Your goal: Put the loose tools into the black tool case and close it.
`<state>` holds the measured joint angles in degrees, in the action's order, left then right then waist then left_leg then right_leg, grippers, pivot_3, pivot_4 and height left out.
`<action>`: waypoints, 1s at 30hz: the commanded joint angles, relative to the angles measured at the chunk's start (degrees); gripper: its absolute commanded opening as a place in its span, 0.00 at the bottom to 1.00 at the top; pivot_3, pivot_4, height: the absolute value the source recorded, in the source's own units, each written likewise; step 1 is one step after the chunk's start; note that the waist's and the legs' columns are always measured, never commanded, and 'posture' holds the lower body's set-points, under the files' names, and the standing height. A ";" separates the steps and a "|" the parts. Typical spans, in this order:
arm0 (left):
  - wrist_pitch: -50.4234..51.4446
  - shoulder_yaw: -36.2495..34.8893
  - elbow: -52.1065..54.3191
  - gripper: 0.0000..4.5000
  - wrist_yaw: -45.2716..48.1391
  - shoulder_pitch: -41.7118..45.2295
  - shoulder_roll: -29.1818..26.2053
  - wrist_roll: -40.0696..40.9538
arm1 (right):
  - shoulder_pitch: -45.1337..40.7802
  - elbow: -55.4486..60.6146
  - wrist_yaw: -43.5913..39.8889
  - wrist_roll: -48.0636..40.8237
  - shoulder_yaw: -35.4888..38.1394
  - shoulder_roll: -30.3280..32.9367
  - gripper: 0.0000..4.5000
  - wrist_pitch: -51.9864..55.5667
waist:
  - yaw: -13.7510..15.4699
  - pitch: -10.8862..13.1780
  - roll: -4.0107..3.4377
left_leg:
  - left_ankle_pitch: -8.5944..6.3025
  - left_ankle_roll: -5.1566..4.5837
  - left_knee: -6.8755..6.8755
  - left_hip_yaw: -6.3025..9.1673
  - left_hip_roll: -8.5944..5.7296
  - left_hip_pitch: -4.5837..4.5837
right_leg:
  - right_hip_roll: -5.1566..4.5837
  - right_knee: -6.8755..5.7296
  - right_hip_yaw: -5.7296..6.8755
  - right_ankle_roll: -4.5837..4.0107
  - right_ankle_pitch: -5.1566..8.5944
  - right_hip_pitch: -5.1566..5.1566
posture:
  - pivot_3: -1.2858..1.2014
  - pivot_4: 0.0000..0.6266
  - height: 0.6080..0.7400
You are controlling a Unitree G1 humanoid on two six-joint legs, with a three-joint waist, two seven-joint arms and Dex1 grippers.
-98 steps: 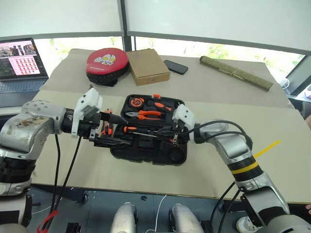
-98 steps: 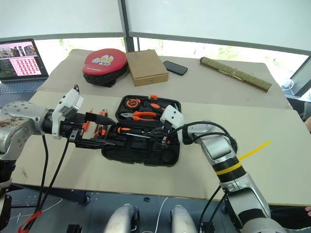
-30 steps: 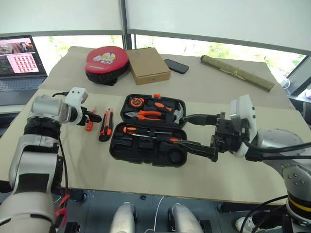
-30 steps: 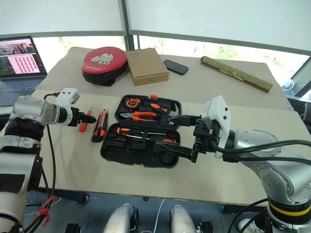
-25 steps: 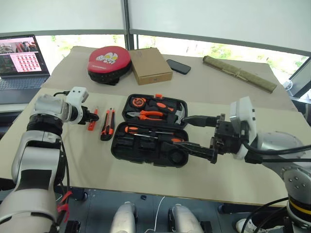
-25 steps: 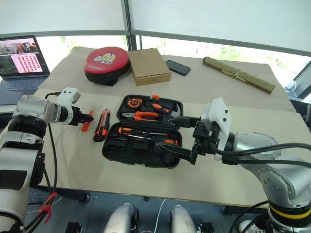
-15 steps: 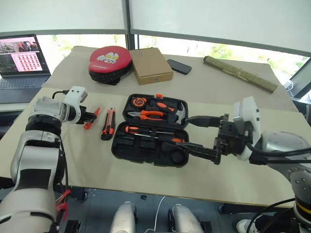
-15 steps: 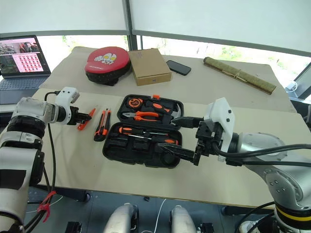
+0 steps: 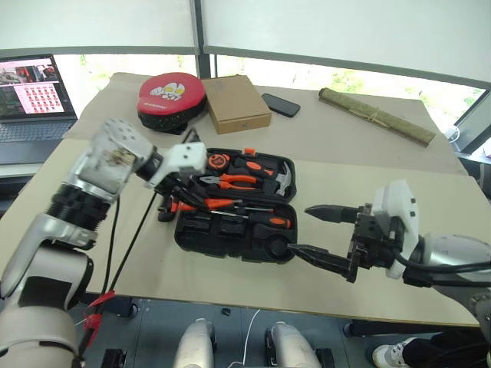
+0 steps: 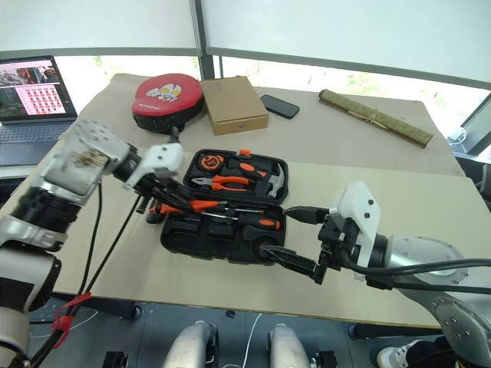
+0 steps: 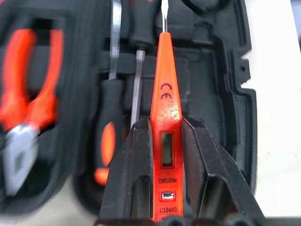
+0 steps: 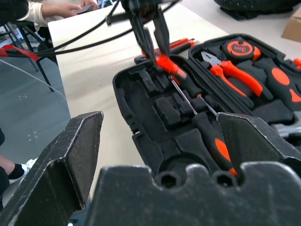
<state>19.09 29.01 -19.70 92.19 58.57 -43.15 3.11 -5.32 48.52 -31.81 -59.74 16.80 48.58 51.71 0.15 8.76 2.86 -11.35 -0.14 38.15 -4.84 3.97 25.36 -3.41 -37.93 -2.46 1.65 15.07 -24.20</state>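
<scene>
The black tool case lies open on the table, with pliers, a tape measure and a hammer in its far half. Two black-and-orange screwdrivers rest in the near half. My left gripper hangs over the case's left end, shut on the slim orange tester screwdriver, whose tip points down into the case. The utility knife lies on the table just left of the case, partly hidden behind that gripper. My right gripper stands open by the case's right end, holding nothing.
At the back of the table lie a red-and-black round pad, a cardboard box, a phone and a rolled bundle. A laptop sits far left. A person's hands show beyond the table.
My left gripper closed on the tester screwdriver left of the case, lifted it, rolled over and swung right above the case. The right gripper drew back a little toward the table's near edge, still open.
</scene>
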 commanded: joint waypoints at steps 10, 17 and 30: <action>-5.98 3.79 -5.35 0.10 0.03 2.04 4.90 -8.05 | 0.82 3.81 6.52 -3.40 2.06 0.37 1.00 -2.35 | 0.07 0.00 0.00 | 0.00 0.00 0.11 0.05 0.00 0.04 | -0.01 -0.01 0.01 0.02 0.01 0.03 | 0.52 0.24 1.00; -4.82 4.01 -7.39 0.10 -2.12 1.73 6.93 -11.94 | 0.23 3.49 8.33 -4.46 1.64 0.24 1.00 -2.99 | 0.11 -0.03 -0.04 | -0.01 -0.01 0.13 0.06 -0.01 0.03 | -0.01 -0.04 0.01 0.03 0.00 0.04 | 0.52 0.24 1.00; 6.10 2.28 -1.44 0.71 0.31 3.86 2.30 -0.54 | 1.48 2.57 8.26 -4.17 1.00 -0.11 1.00 -5.05 | 0.02 -0.02 -0.04 | -0.01 -0.01 0.20 0.13 0.00 0.06 | 0.00 -0.09 0.02 0.03 0.00 0.03 | 0.52 0.24 1.00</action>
<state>23.49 33.15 -23.22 92.26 60.20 -39.30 -0.77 -3.84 50.48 -23.49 -63.80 16.78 48.57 48.56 0.16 8.73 2.82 -11.36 -0.15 38.35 -4.70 3.98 25.43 -3.40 -38.03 -2.44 1.69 15.07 -24.18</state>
